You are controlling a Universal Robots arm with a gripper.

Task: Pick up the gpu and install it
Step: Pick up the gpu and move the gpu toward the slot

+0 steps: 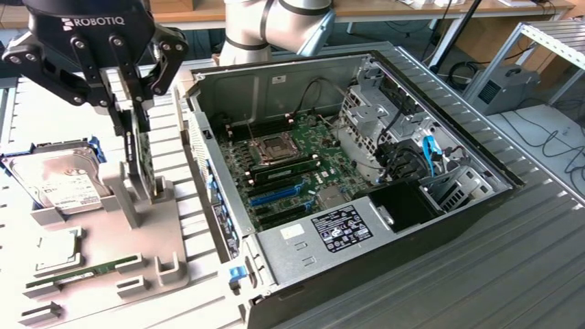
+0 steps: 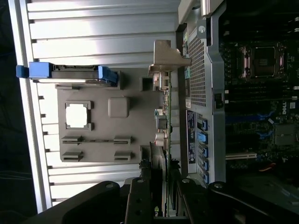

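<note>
Gripper (image 1: 135, 113) is clamped narrow on the gpu (image 1: 139, 157), one finger on each flat side, gripping near the top edge. The card stands on edge and upright. It's over the grey holder tray (image 1: 109, 240) at the exterior view's left, outside the pc case (image 1: 475, 205). Its lower end sits down between the tray's upright posts; can't tell if it is clear of them or touching.

In the wrist view the gpu (image 2: 166, 116) shows edge-on as a thin line running away from the gripper (image 2: 161, 179), with the silver bracket (image 2: 167, 58) at the far end. It's just beside the case's perforated side wall (image 2: 198, 70), not inside.

Also on the tray:
- hard drive (image 1: 59, 181) with blue side rails, standing tilted in its cradle near the gpu, at the exterior view's left of it
- cpu (image 1: 55, 250) lying flat, nearer the camera than the drive
- green memory stick (image 1: 78, 274) lying in its slot, at the near edge

The case lies open-side up at the exterior view's centre, motherboard (image 1: 283, 164) exposed, with an empty cpu socket (image 1: 274, 147) and blue slots (image 1: 274, 194) near the case wall facing the tray. The arm's grey body (image 1: 274, 27) is behind the case
</note>
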